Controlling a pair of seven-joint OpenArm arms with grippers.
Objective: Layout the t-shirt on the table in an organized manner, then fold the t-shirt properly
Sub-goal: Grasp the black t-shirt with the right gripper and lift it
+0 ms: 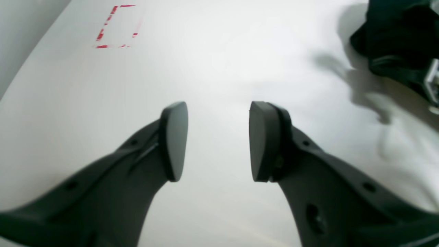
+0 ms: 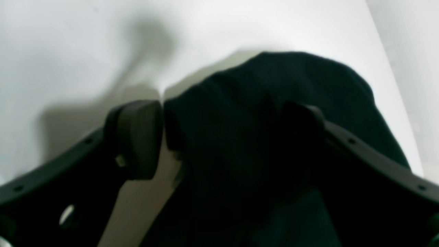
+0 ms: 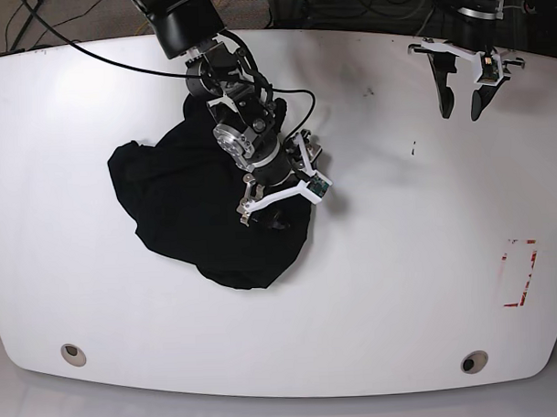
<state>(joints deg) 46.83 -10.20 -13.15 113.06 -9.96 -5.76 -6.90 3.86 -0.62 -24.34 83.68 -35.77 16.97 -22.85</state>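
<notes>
The black t-shirt (image 3: pixel 187 221) lies crumpled in a heap on the left half of the white table (image 3: pixel 382 287); no print shows. My right gripper (image 3: pixel 278 207) hovers over the heap's right side. In the right wrist view its fingers (image 2: pixel 137 137) stand wide, and a thick fold of the t-shirt (image 2: pixel 267 82) fills the space between them. My left gripper (image 3: pixel 461 112) hangs over bare table at the far right, away from the cloth. Close up, the left gripper (image 1: pixel 218 106) is open with nothing between its pads (image 1: pixel 175 140).
A red rectangular marking (image 3: pixel 519 273) is on the table's right side, also seen as the red marking (image 1: pixel 116 25) from the left wrist. Two round holes (image 3: pixel 72 353) (image 3: pixel 473 360) sit near the front edge. Cables (image 3: pixel 284 94) run behind the right arm.
</notes>
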